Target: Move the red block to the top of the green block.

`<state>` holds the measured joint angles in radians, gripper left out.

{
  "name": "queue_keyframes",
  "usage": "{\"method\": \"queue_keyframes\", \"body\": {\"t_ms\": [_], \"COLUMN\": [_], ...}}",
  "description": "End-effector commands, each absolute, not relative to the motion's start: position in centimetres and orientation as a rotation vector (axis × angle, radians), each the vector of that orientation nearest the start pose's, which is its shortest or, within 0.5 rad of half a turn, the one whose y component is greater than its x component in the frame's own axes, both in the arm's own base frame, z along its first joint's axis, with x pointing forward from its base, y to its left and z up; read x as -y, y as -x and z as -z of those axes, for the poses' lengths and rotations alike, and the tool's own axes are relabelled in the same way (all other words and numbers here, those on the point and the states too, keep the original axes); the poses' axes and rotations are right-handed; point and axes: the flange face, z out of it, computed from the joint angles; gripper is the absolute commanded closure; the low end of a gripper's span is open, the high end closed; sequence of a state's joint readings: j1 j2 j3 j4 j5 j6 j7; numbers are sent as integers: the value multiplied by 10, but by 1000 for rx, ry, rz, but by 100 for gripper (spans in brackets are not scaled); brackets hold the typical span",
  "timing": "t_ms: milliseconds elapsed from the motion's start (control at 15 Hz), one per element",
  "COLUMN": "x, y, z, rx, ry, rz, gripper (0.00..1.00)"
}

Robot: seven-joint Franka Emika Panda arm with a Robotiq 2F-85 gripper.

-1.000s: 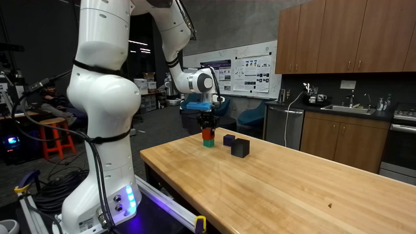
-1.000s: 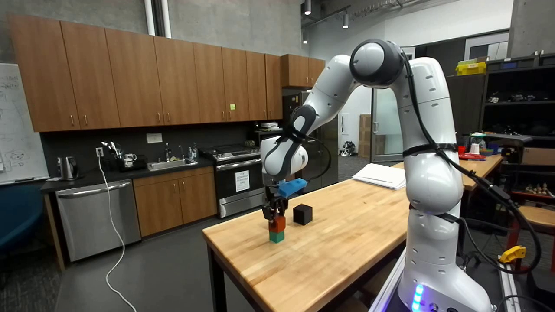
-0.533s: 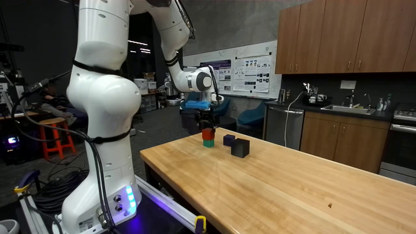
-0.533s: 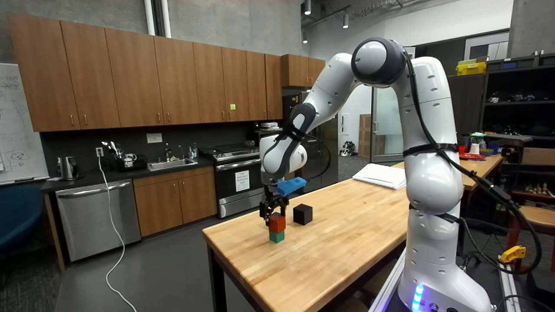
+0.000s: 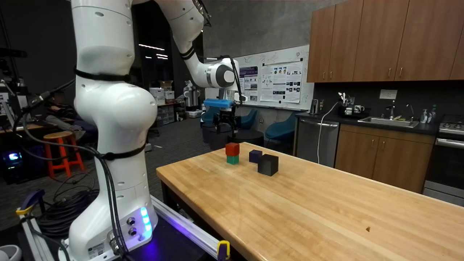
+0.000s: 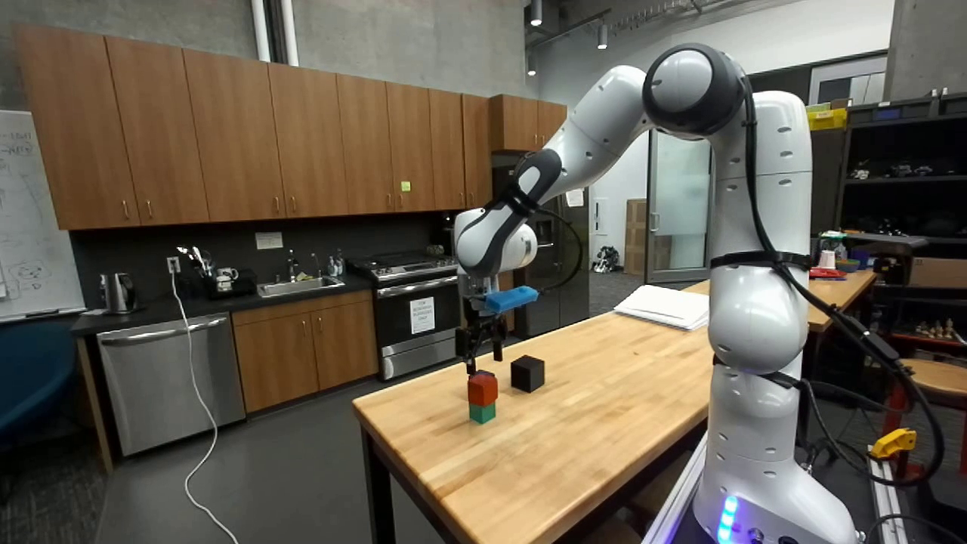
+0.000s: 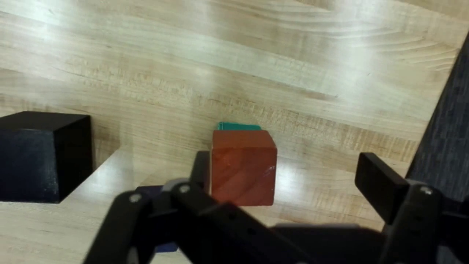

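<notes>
The gripper (image 6: 484,364) hangs spread wide, holding nothing — below it, clear of its grasp, the red block (image 7: 243,176) sits on the green block (image 5: 232,160). Farther off to the gripper's side stand a dark purple block (image 5: 255,156), then the black cube (image 5: 268,165). Placing looks done — only the retreat seems left, calling for a straight rise.

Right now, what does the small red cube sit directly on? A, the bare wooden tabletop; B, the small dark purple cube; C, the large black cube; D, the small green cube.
D: in both exterior views the small red cube rests on top of the small green cube, with the open black gripper above it.
</notes>
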<state>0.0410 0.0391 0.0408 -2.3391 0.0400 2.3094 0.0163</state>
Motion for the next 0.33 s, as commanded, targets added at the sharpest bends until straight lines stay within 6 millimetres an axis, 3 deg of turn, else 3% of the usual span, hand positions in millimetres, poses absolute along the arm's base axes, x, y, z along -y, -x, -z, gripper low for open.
{"method": "queue_keyframes", "body": {"t_ms": [0, 200, 267], "x": [-37, -32, -37], "y": [-481, -471, -483], "z": [-343, -358, -346], "rx": [128, 184, 147], "ry": [3073, 3047, 3070], "rz": [-161, -201, -189], "gripper": [0, 0, 0]}}
